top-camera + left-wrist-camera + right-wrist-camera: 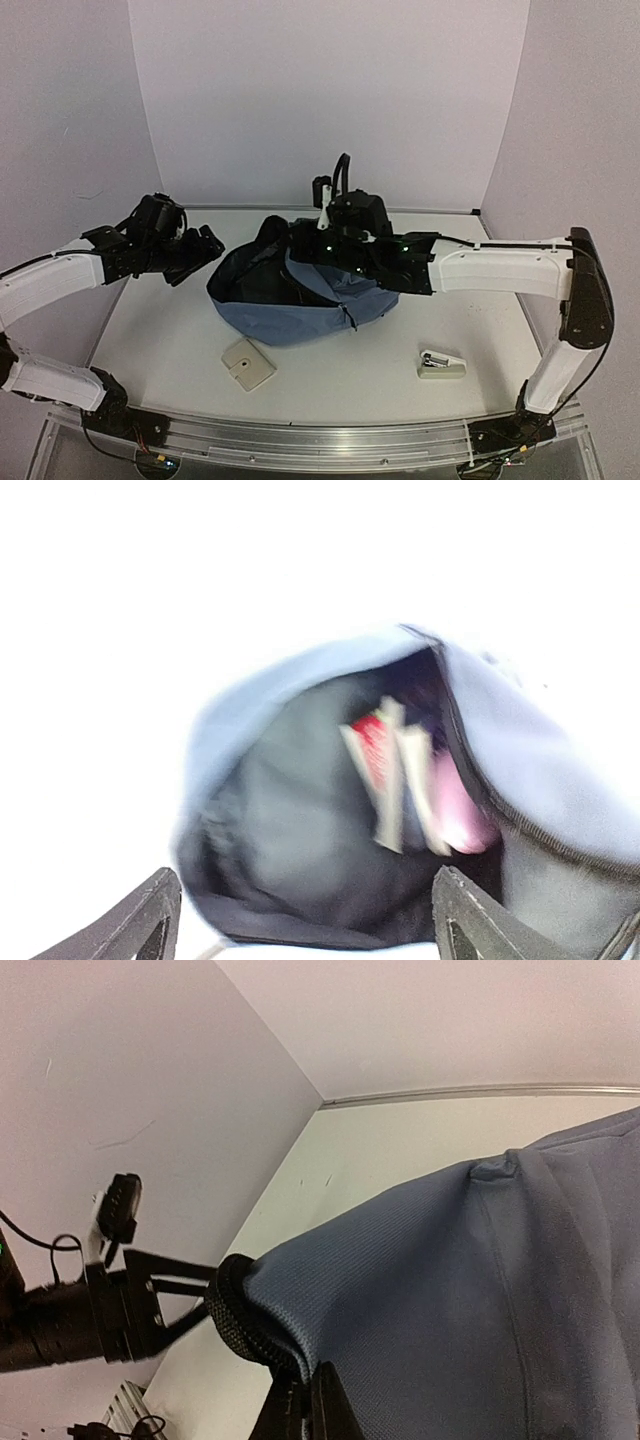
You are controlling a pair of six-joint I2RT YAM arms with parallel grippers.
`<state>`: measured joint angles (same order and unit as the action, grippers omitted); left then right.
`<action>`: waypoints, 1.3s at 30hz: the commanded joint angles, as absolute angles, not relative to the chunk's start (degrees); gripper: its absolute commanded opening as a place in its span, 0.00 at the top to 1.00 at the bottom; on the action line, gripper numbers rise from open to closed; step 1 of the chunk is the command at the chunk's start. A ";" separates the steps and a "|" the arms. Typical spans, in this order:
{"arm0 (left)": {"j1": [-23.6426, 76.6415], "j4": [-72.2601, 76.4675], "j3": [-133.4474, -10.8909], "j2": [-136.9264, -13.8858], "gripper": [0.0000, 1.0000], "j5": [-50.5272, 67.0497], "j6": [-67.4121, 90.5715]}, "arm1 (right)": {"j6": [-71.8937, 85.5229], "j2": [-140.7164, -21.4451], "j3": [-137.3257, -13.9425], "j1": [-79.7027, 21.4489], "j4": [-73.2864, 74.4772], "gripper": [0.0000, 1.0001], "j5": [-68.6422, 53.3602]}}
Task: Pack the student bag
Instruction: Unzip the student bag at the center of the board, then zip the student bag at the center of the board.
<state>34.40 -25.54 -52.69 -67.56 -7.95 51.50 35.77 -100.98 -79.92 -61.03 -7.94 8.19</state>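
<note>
Far left, raised off the counter (pixel 160 340): left tool (pixel 208 248), fingers spread wide, nothing between them, aimed at the open mouth just beside it.

Next along, near the front edge: a flat cream box (pixel 247 364), lying apart from everything.

Centre of the counter: the student bag (pixel 310 322), slumped on its side, mouth turned leftward. Seen from the left wrist: a dark lining and, inside, a red-and-white item (pixel 375 770) beside a pink one (pixel 460 815), both too blurred to name with any confidence.

Judged from the sag and folds: soft, limp cloth with no frame, likely light. Not fragile, and woven enough not to slip. Collapses wherever unsupported, so the mouth needs propping for anything to go in.

Best taken at the black-trimmed rim by the zip, or at a strap, where the doubled edge gives a firm bite. Best avoided: the broad panel, which would only bunch and slide.

At the bag's upper rim: right tool (pixel 305 1405), pressed together on the rolled edge of the fabric, lifting it into a ridge.

Right of the bag, well apart: a small white and black item (pixel 441 364) on the counter.
</note>
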 commanded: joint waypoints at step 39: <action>63.38 -10.22 -65.13 -87.96 0.17 -7.38 56.40 | 40.33 -90.48 -50.69 -22.74 -12.72 0.05 -19.30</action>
<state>62.31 -16.49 -62.78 -84.21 -9.36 50.71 38.95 -86.11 -51.22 -22.97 -4.18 -10.50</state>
